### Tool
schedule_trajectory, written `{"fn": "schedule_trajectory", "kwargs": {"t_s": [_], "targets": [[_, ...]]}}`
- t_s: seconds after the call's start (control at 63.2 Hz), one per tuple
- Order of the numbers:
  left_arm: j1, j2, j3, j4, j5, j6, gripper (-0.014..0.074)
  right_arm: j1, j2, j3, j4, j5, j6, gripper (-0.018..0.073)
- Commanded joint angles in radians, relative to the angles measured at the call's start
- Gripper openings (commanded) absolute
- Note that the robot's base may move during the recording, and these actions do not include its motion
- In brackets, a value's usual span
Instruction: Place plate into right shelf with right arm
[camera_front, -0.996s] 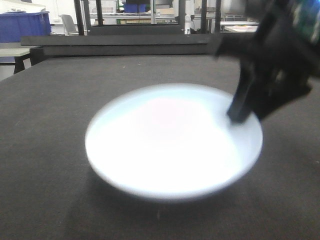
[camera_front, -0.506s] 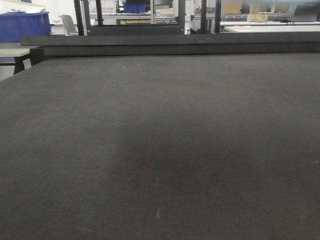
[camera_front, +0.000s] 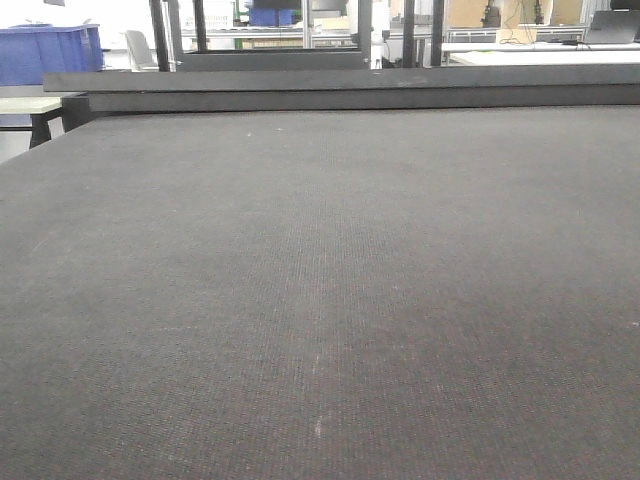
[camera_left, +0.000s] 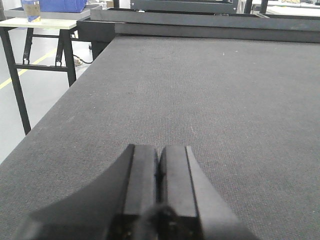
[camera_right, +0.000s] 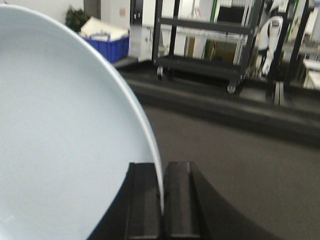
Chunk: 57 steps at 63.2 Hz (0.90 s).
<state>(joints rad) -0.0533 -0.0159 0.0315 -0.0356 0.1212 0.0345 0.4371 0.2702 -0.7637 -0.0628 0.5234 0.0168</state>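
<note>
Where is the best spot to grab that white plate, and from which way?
By the rim. The plate is thin and shallow, so its edge slips between two fingers; the wide middle gives nothing to pinch. Come in edge-on, one finger on each face. The right gripper holds it just so, shut on the rim.

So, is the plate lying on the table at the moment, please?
No, the right end effector grips the plate by its rim, off the table.
</note>
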Motion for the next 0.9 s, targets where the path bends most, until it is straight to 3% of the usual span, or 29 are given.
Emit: {"fn": "schedule_trajectory", "kwargs": {"t_s": [0.0, 0.126, 0.237, 0.885], "targets": [[0.003, -0.006, 0.010, -0.006, -0.086, -0.003, -0.0047, -0.001, 0.012, 0.046, -0.013, -0.276, 0.004, 0.0054], [0.003, -0.006, 0.010, -0.006, -0.086, -0.003, -0.0047, -0.001, 0.013, 0.160, -0.013, -0.486, 0.004, 0.0054], [0.003, -0.006, 0.010, -0.006, -0.086, -0.003, -0.0047, -0.001, 0.013, 0.219, -0.013, -0.582, 0.004, 0.0054], [0.003, -0.006, 0.010, -0.006, -0.086, -0.003, -0.0047, -0.001, 0.013, 0.278, -0.013, -0.573, 0.004, 0.0054]]}}
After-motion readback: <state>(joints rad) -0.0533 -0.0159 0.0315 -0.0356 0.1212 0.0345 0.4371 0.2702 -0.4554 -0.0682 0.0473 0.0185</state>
